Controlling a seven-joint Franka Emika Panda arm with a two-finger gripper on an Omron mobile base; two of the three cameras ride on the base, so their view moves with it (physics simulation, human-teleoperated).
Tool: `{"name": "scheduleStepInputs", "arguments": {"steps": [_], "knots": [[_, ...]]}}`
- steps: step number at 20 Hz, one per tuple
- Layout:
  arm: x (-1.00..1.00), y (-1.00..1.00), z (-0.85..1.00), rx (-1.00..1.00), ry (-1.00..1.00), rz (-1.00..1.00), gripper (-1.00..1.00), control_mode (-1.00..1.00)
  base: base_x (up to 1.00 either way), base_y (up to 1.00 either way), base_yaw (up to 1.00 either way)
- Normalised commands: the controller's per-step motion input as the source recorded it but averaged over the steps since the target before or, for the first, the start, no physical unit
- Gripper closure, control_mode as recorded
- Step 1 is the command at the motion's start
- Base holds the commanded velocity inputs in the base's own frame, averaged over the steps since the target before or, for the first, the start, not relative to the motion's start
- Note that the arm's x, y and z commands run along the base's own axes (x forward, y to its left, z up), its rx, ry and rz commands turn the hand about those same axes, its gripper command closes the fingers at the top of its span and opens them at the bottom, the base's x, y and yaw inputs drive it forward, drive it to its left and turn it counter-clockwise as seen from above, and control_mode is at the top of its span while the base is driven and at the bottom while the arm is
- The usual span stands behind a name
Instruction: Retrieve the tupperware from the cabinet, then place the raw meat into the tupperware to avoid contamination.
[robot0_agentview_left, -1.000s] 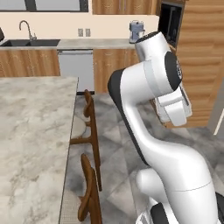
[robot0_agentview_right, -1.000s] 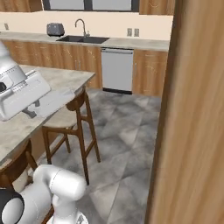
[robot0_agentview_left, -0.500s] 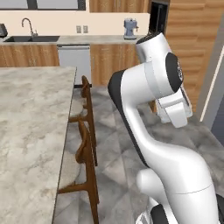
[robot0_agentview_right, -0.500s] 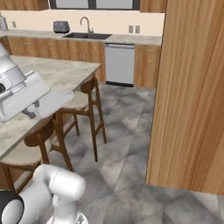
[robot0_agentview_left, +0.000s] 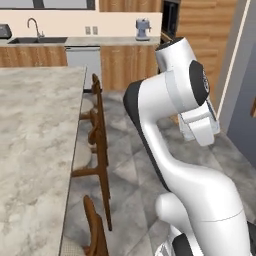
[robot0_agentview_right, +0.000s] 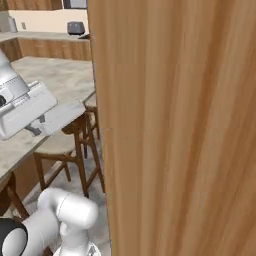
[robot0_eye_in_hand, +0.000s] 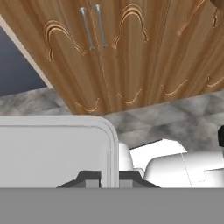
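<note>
The tall brown cabinet (robot0_eye_in_hand: 131, 57) with carved arches stands ahead of the hand, doors closed, its paired silver bar handles (robot0_eye_in_hand: 94, 28) at the upper left of the hand view. A broad wood panel (robot0_agentview_right: 175, 125) stands very close in the right base view. My gripper (robot0_eye_in_hand: 109, 177) hangs folded over the robot's own body, well short of the doors, its tips closed on the rim of the tupperware. The hand is also seen beside the arm (robot0_agentview_left: 200, 125) and at the left edge (robot0_agentview_right: 22, 107). The raw meat is out of view.
A marble island counter (robot0_agentview_left: 35, 150) with wooden stools (robot0_agentview_left: 97, 130) lies to the left. The back counter holds a sink (robot0_agentview_left: 42, 39), a coffee machine (robot0_agentview_left: 142, 29) and a toaster (robot0_agentview_right: 75, 27). A dark grey panel (robot0_agentview_left: 245, 100) rises at the right.
Both base views have shifted: the base has backed away from the back counter, so the wood panel now covers most of the right view. The arm's pose is unchanged.
</note>
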Motion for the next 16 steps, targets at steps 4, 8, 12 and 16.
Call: {"name": "scheduleStepInputs", "arguments": {"steps": [4,8,12,16], "knots": [[0.00,0.00,0.00,0.00,0.00,0.00,1.00,1.00,-0.93,0.51,-0.12],[0.00,0.00,0.00,0.00,0.00,0.00,1.00,1.00,-1.00,0.55,-0.11],[0.00,0.00,0.00,0.00,0.00,0.00,1.00,1.00,-0.99,0.31,-0.07],[0.00,0.00,0.00,0.00,0.00,0.00,1.00,1.00,-0.95,-0.05,0.00]]}}
